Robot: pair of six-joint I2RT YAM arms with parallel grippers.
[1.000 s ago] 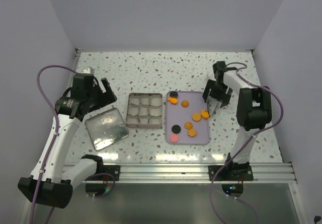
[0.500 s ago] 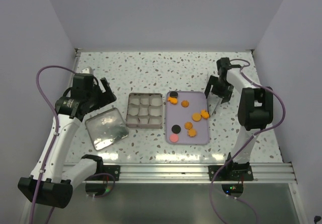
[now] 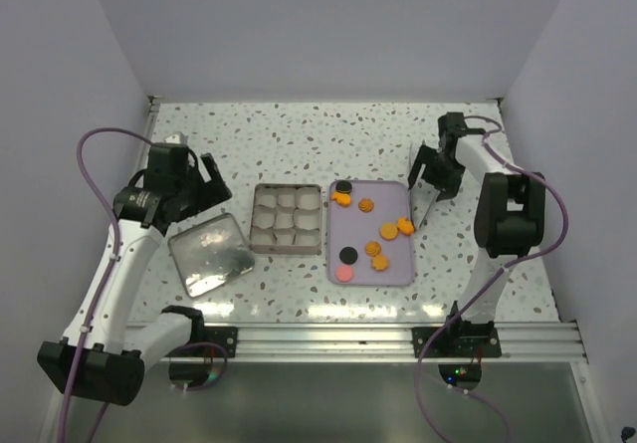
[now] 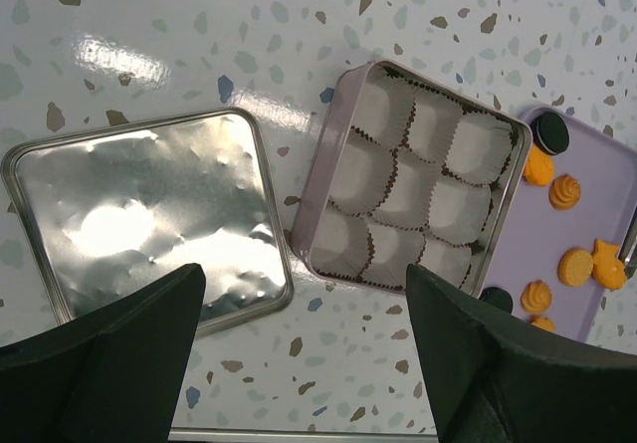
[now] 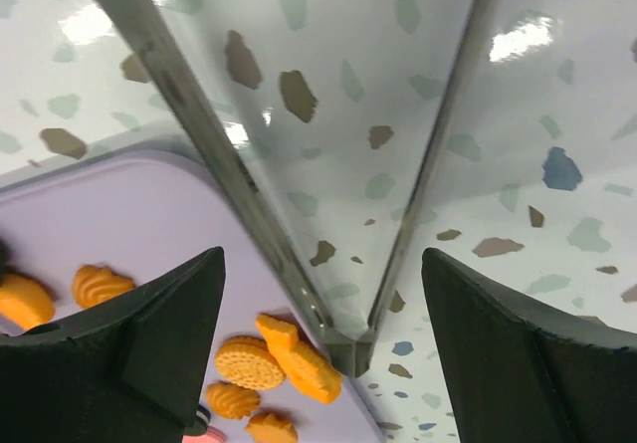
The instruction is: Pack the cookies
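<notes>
1. Drawn back toward the upper right of the top view over the last second: the right gripper (image 3: 435,176), off the lilac tray (image 3: 398,267), open above metal tongs (image 3: 423,205) whose end lies at the tray's right edge.
2. Hardly shifted at centre left: the left gripper (image 3: 207,189), jaws released, holding nothing.
3. Means no packing so far, as a judgement. All the cookies (image 3: 387,231) lie loose on the tray, right of centre, with none in the tin (image 3: 289,251) touching its left side. The lid (image 3: 209,254) lies off, at lower left. Reads as a fresh aim at the tongs, to pick them up.
4. Shown only by the right wrist view: tong arms meeting at bottom centre, nothing pinched between them, orange cookies just left of that point.
5. Shown by the left wrist view: white paper cups (image 4: 413,189) in the tin, all empty, and a black cookie at the tray's top corner.
</notes>
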